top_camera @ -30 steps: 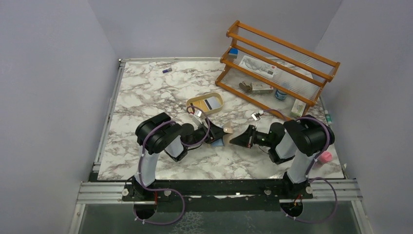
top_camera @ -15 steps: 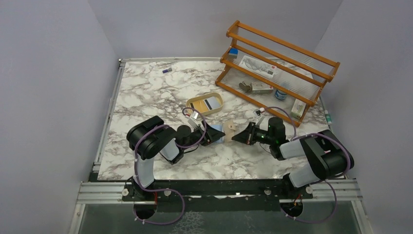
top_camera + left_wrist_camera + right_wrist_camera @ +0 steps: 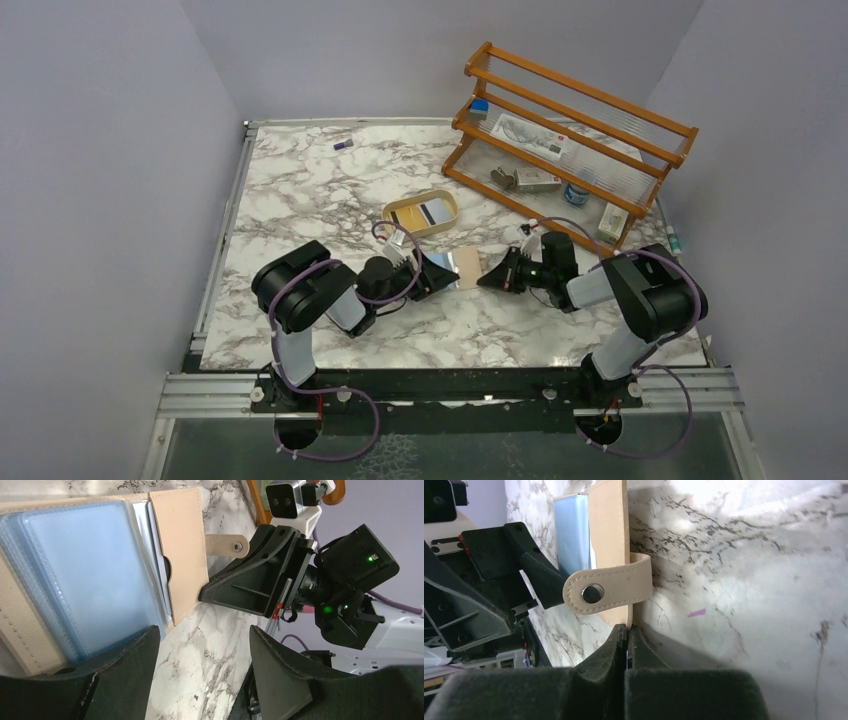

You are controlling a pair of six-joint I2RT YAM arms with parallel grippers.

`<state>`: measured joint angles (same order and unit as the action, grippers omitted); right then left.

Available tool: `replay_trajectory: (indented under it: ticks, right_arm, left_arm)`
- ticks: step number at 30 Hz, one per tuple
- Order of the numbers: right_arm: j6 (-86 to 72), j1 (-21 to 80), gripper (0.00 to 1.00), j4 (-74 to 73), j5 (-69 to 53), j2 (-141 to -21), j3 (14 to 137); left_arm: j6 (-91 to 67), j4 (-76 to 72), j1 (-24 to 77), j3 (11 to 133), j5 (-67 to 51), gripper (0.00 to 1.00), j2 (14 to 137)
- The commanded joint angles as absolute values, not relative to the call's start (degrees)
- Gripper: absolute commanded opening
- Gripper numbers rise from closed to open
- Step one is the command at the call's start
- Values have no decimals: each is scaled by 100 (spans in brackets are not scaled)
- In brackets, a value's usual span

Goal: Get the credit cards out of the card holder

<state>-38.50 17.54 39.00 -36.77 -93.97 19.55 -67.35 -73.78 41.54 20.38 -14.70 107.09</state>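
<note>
1. Between the two arms, near the middle of the table, our right gripper (image 3: 624, 630) has its fingers pressed together. The tips meet the edge of the card holder (image 3: 609, 540) just below the snap tab (image 3: 606, 591). We cannot tell whether that edge is pinched between them.
2. Facing it from the other side, our left gripper (image 3: 202, 640) has its jaws apart and nothing clamped between them. One finger hangs over the holder's blue half and the other over bare marble.
3. We see the card holder lying open and flat between the two grippers, its tab pointing toward the right gripper.
4. We find credit cards in the oval tan tray. A pale blue face fills one half of the holder, and whitish edges (image 3: 152, 545) show from under the beige pocket.
5. Beyond the holder, toward the far side, we see the oval tan tray (image 3: 404, 210) on the marble table (image 3: 300, 200).
6. Farther back on the right stands a wooden rack (image 3: 570, 130) with small items on its shelves.
7. A small purple thing (image 3: 343, 146) lies near the far left edge.
</note>
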Motion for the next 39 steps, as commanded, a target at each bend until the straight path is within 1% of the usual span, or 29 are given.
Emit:
replay_trajectory:
  ticks: [1,5,10,15,24,33,39]
  right_arm:
    - [-3651,1740,1,3763,-3780,-10022,2069]
    - [-3591,1741,1,3924,-4038,-10443,2215]
    - [-3592,1742,1,4077,-4149,-10659,2224]
    - [-3595,1740,1,4132,-4225,-10634,2215]
    - [-3629,1740,1,4324,-4409,-10583,2171]
    - [-3649,1740,1,4547,-4605,-10494,2084]
    - [-3701,1741,1,4681,-4802,-10420,2074]
  left_arm:
    - [-6545,-6945,4186,1899,-1228,67,10411]
    - [-6635,-6893,4190,2159,-1383,67,10325]
    - [-6800,-6811,4178,2370,-1354,67,10330]
    - [-6922,-6773,4156,2338,-977,67,10349]
    - [-6715,-6119,4134,2257,-191,67,10145]
    - [-6795,-6040,4122,2602,-97,67,10630]
    - [-6690,-5683,4122,2772,-75,67,10635]
